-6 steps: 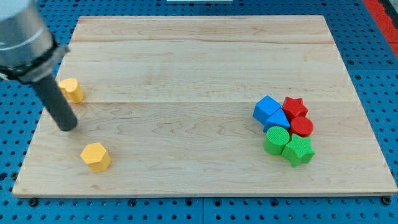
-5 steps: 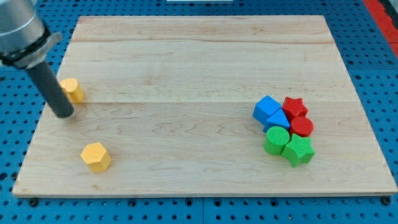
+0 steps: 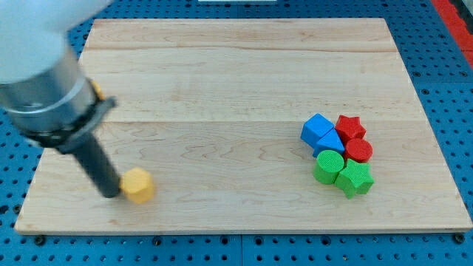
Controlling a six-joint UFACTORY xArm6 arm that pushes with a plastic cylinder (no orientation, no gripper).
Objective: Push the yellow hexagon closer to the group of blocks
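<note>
Yellow hexagon (image 3: pixel 138 185) sits low on the left of the pale, grained wooden board (image 3: pixel 236 74), and my tip (image 3: pixel 111 193) is pressed right against its left side. No jaws here to open or close, just a straight dark matte rod under a blurred grey collar, so nothing is gripped. Far across on the right sits the cluster, packed tight: a blue cube (image 3: pixel 316 129) with a second blue block (image 3: pixel 329 142) beside it, a red star (image 3: pixel 349 127), a red cylinder (image 3: pixel 359 151), a green cylinder (image 3: pixel 329 164) and a ribbed green block (image 3: pixel 355 178). A sliver of another yellow block (image 3: pixel 96 90) peeks out behind the collar at the left edge. Blue pegboard (image 3: pixel 443 66) surrounds the board.
</note>
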